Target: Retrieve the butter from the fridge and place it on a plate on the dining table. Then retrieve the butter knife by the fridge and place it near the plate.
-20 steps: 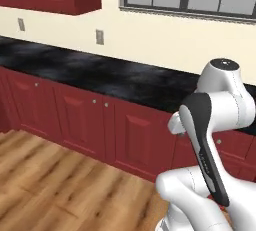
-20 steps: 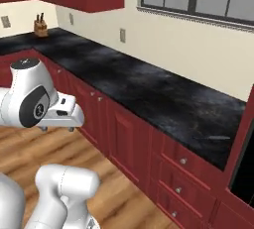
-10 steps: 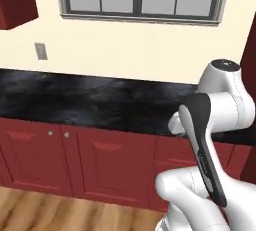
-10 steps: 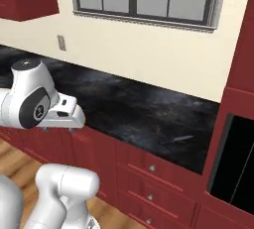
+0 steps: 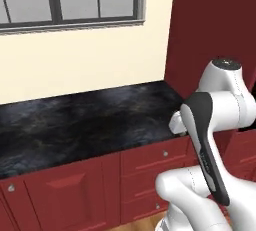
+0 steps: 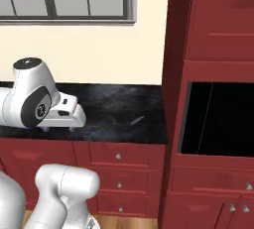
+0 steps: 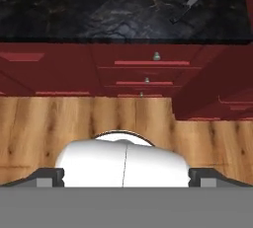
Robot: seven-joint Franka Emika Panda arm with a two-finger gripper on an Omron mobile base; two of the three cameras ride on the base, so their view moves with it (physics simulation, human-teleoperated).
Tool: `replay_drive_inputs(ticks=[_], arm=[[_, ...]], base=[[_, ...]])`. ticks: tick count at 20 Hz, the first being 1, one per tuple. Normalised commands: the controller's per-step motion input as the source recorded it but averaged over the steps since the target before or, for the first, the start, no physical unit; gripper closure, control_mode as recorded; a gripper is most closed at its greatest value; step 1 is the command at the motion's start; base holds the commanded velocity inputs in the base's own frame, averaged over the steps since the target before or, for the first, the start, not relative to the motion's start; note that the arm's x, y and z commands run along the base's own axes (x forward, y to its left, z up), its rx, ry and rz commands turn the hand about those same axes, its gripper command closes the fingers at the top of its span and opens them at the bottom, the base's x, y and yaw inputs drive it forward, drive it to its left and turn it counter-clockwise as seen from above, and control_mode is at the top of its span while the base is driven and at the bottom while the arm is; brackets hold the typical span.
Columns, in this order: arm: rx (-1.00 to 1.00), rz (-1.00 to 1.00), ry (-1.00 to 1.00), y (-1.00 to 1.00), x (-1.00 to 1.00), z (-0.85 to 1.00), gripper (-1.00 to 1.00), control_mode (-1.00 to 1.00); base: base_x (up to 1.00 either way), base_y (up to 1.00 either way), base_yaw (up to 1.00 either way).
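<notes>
knife: we see the butter knife [image 7: 189, 4] flat on the black counter [image 6: 114, 109], also visible as a faint grey sliver in the right base view [image 6: 137, 120]; it lies diagonal, near the counter's front edge and toward its right end; nothing touches it

counter edges: front edge runs straight above the red drawers [image 7: 148, 69]; right end butts against the tall red cabinet [image 6: 208, 49]; back edge meets the cream wall [image 5: 90, 65] under the window [image 5: 70, 0]

gripper: we see the gripper [image 7: 126, 177] at about counter-top height over the wood floor [image 7: 59, 123], just in front of the counter and apart from the knife; fingertips [image 7: 49, 176] sit at far left and far right of the hand view, spread wide, nothing between them

arm: wrist block [image 6: 62, 111] hangs in front of the counter's front edge in the right base view, left of the knife; elbow and dark link [image 5: 205, 145] stand at the counter's right end in the left base view

open room: bare stone all round the knife, more of it to the left; cabinet side wall is the close limit on the right; dark oven recess [image 6: 218, 119] sits in that cabinet, beyond the counter end

floor: open planks between gripper and drawer fronts
</notes>
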Motion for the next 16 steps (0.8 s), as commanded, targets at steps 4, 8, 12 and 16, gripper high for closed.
replay_drive_inputs(ticks=[4, 8, 12, 16], arm=[[0.0, 0.0, 0.0, 0.0, 0.0, 0.0, -1.0, 1.0], [0.0, 0.0, 0.0, 0.0, 0.0, 0.0, -1.0, 1.0], [0.0, 0.0, 0.0, 0.0, 0.0, 0.0, -1.0, 1.0], [0.0, 0.0, 0.0, 0.0, 0.0, 0.0, -1.0, 1.0]], base=[[0.0, 0.79, -0.64], [0.11, 0.27, -0.8], [0.19, 0.47, -0.62], [0.36, 0.65, -0.15]])
